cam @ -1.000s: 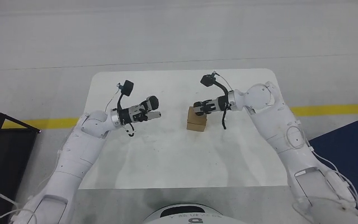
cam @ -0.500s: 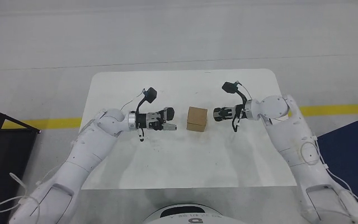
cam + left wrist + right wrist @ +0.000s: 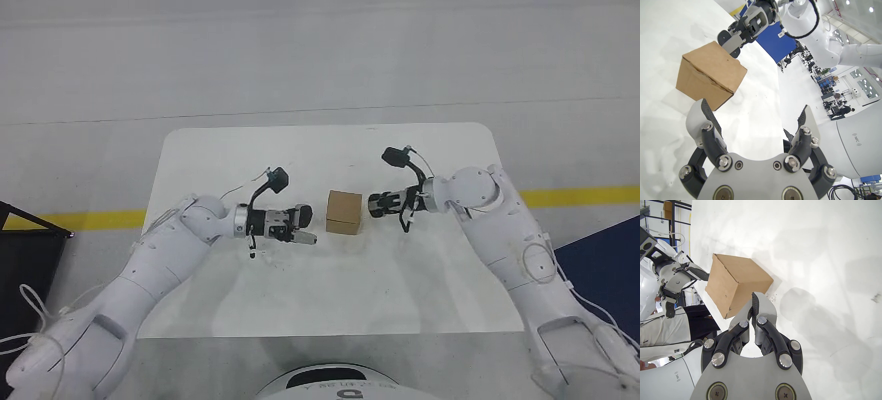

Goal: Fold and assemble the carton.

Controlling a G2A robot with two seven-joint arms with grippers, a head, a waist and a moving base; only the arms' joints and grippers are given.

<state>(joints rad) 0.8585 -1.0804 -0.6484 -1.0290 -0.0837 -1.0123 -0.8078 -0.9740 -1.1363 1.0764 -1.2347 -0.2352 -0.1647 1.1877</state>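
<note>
Jaws, left gripper [image 3: 755, 113]: spread wide, nothing between the fingers [image 3: 705, 111]. Jaws, right gripper [image 3: 753, 304]: pressed together, pads meeting, nothing held.

Carton [image 3: 343, 212]: brown cardboard, already a closed cube. It sits flat on the white table [image 3: 300, 310], near the middle and a little toward the far edge. Neither gripper holds it. Left wrist view shows a ragged, uneven seam running along one upper edge. The other faces look plain and flat.

Left gripper: low over the table on the carton's left side, pointing at it. The open fingers lie level with the carton's left face. One fingertip is just beside the carton's near lower corner; cannot tell whether it touches.

Right gripper: on the opposite side, pointing back at the carton. The closed tip is at the carton's right face, near the top edge. In the left wrist view the tip appears to rest against the cardboard; the top view shows it just beside that face.

Both grippers face each other with the carton between them.

Floor beyond the table: pale, with a yellow stripe [image 3: 90, 218] on either side.
</note>
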